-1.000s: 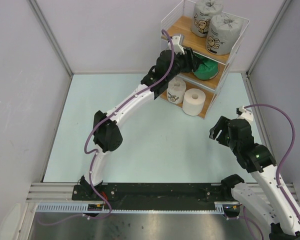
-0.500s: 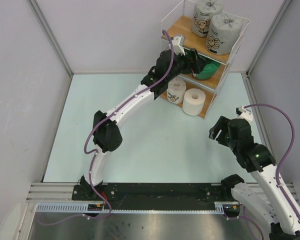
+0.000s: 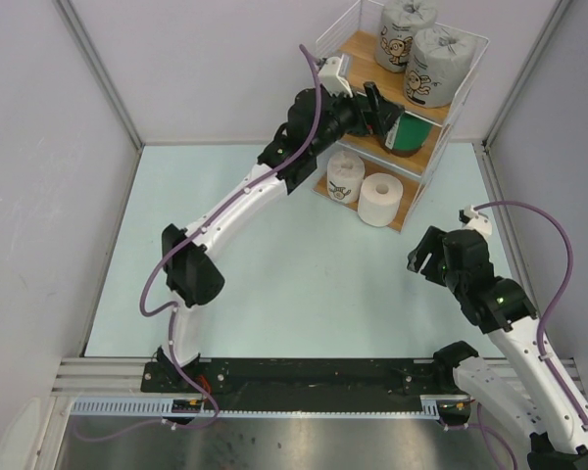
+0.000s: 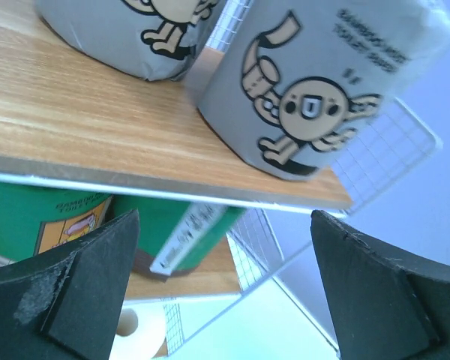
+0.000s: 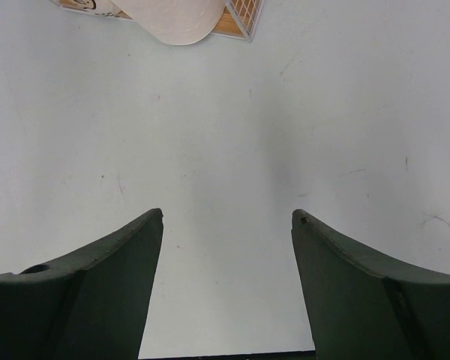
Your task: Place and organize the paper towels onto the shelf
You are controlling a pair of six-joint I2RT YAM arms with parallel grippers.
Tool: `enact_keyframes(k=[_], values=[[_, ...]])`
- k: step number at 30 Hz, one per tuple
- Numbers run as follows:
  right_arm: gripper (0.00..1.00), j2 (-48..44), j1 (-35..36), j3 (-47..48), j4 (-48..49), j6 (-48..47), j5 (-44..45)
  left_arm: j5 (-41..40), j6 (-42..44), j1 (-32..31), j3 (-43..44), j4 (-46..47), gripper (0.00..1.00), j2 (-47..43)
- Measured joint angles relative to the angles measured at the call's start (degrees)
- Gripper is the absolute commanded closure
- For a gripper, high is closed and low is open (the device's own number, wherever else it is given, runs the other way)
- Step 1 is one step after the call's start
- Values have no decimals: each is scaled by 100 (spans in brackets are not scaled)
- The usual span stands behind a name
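Observation:
The shelf (image 3: 358,51) stands at the back right. Two grey cartoon-print paper towels (image 3: 436,64) stand on its top board, also in the left wrist view (image 4: 315,82). Green rolls (image 3: 409,134) sit on the middle board. A white-wrapped roll (image 3: 346,177) and a bare white roll (image 3: 380,199) stand on the bottom board. My left gripper (image 3: 384,116) is open and empty in front of the top board's edge (image 4: 75,120); the green rolls (image 4: 187,232) show below it, apart from the fingers. My right gripper (image 3: 426,259) is open and empty over the table.
The table is walled by grey panels on the left, back and right. The right wrist view shows the bare roll (image 5: 176,15) and the shelf's bottom corner (image 5: 240,19) far ahead of the right gripper (image 5: 227,216). The left gripper (image 4: 225,255) faces the shelf's open front.
My left gripper has drawn back and risen from the middle tier, leaving the green roll on the middle board. The left arm's elbow swung left. The right arm has barely moved.

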Motion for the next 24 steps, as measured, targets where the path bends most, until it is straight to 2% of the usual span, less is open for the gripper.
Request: enact_keyframes(k=[3, 8, 12, 16, 24], values=[[26, -2, 0, 0, 0, 0, 7, 81, 63, 7, -501, 15, 0, -402], [26, -61, -2, 0, 4, 0, 7, 72, 348, 96, -1849, 85, 0, -1335], [26, -74, 0, 0, 52, 0, 0, -131, 962, 306, -2824, 208, 0, -2017], [26, -59, 0, 0, 105, 0, -59, -511, 1910, 562, -3176, 507, 0, -2229], [26, -153, -2, -2, 94, 0, -74, -787, 3620, 739, -3246, 1322, 0, -2096]])
